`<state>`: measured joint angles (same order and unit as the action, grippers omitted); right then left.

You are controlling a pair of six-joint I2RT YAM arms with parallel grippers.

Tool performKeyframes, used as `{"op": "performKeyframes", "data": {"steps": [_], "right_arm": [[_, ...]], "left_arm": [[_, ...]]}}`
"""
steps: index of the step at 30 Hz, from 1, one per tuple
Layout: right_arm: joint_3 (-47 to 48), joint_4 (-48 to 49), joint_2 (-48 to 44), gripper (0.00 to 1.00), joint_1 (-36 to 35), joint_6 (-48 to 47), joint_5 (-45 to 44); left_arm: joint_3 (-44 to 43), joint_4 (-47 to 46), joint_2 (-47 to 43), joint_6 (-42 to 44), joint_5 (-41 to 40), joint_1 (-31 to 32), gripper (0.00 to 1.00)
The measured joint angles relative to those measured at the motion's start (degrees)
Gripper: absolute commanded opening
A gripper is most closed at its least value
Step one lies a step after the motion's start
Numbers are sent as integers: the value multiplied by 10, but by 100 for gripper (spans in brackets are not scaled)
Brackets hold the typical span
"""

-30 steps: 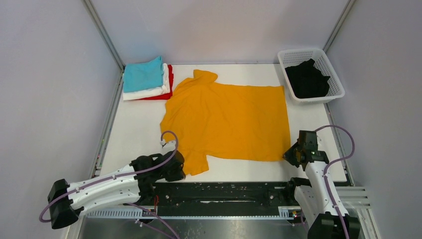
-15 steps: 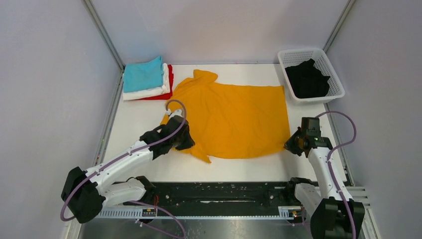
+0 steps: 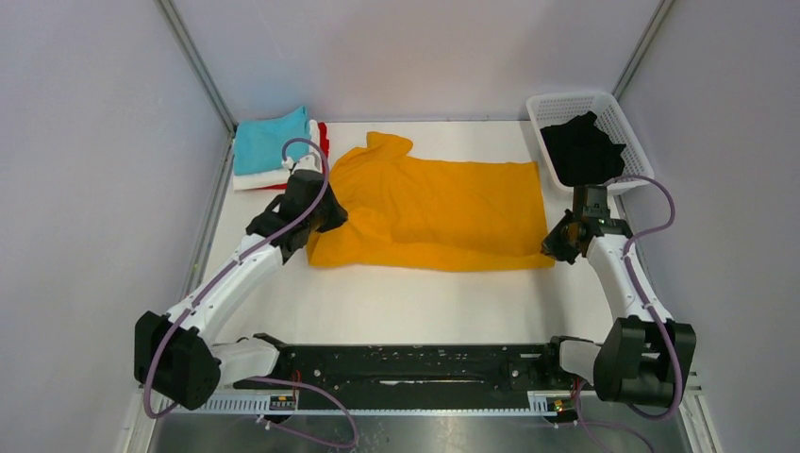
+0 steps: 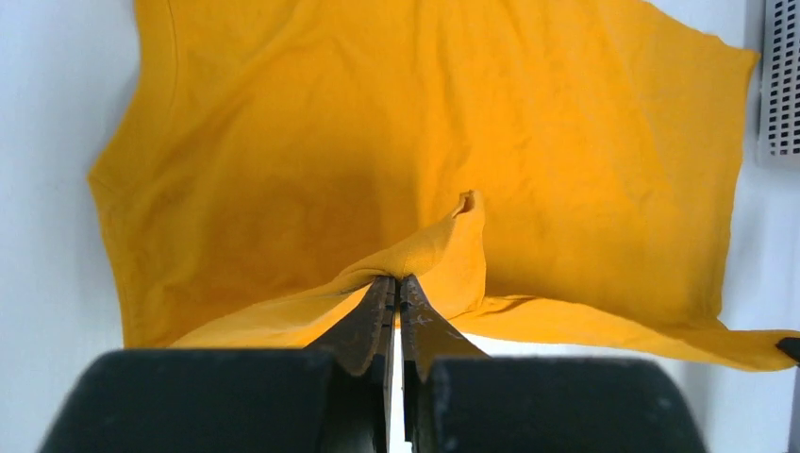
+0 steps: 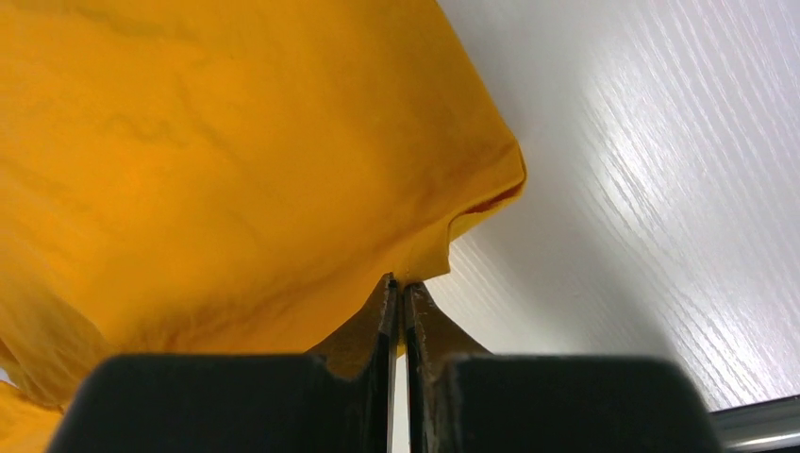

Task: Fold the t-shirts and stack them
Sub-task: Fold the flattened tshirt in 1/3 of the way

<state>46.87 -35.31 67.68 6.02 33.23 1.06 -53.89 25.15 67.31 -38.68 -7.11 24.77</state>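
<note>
1. The mustard-orange t-shirt [image 3: 443, 217] lies spread on the middle of the surface [image 3: 425, 307], a little toward 12 o'clock. Its 6 o'clock side is doubled back over the rest.
2. We see its long axis running from 9 to 3 o'clock: neck end toward 9, hem toward 3, and one sleeve jutting toward 11.
3. The left end effector [image 4: 396, 280] is pressed together on a raised tuck of this cloth at the 9 o'clock end. The right end effector [image 5: 397, 280] pinches a hem corner at the 3 o'clock end.
4. Just beside the neck end, in the 10 o'clock corner, is a folded stack: teal t-shirt [image 3: 269, 142] on top, white t-shirt [image 3: 264, 176] under it, red t-shirt [image 3: 324, 137] lowest.
5. The black t-shirt [image 3: 583, 151] sits bunched in a white lattice basket [image 3: 634, 142] at 2 o'clock, apart from the mustard cloth.
6. The surface is white with a faint grain. Pale walls [image 3: 415, 57] close three sides, with slanted metal posts [image 3: 193, 61] at the far corners.
7. A black rail [image 3: 415, 363] runs along 6 o'clock.
</note>
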Motion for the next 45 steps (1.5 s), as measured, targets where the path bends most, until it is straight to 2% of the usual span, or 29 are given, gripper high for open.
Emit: {"op": "performKeyframes", "data": {"steps": [10,14,15,17,18,19,20,21,22,24,28,30,33,37,41,45], "right_arm": [[57,5,81,7,0,0,0],[78,15,125,13,0,0,-4],[89,16,140,15,0,1,-7],[116,17,173,32,0,1,-16],[134,18,193,46,0,0,-20],[157,19,218,72,0,-2,-23],[173,21,236,92,0,0,-26],[189,24,255,99,0,0,-29],[206,26,273,99,0,-4,-32],[236,30,304,100,0,-22,-34],[230,48,290,100,-3,-32,-28],[206,61,261,100,-15,-36,-29],[167,73,213,100,-68,-44,-27],[146,108,218,100,-154,-46,1],[146,146,276,99,-195,-35,31],[144,167,337,99,-215,-22,43]], "left_arm": [[-77,-50,107,87,16,-44,0],[-135,-69,188,130,27,-59,1],[-159,-73,218,143,34,-64,7],[-211,-71,277,165,51,-74,35],[-239,-69,307,177,57,-79,53],[-276,-58,342,185,63,-84,69],[-313,-49,376,193,66,-89,84],[-350,-36,409,196,68,-93,96],[-394,-24,447,195,71,-98,99],[-445,-6,494,195,79,-109,99],[-446,24,498,179,105,-123,99],[-409,10,471,164,120,-127,99],[-293,-28,387,129,147,-124,99],[-167,-94,308,75,192,-116,99],[-99,-157,318,26,230,-110,99],[-69,-176,358,-2,247,-106,99]]}}
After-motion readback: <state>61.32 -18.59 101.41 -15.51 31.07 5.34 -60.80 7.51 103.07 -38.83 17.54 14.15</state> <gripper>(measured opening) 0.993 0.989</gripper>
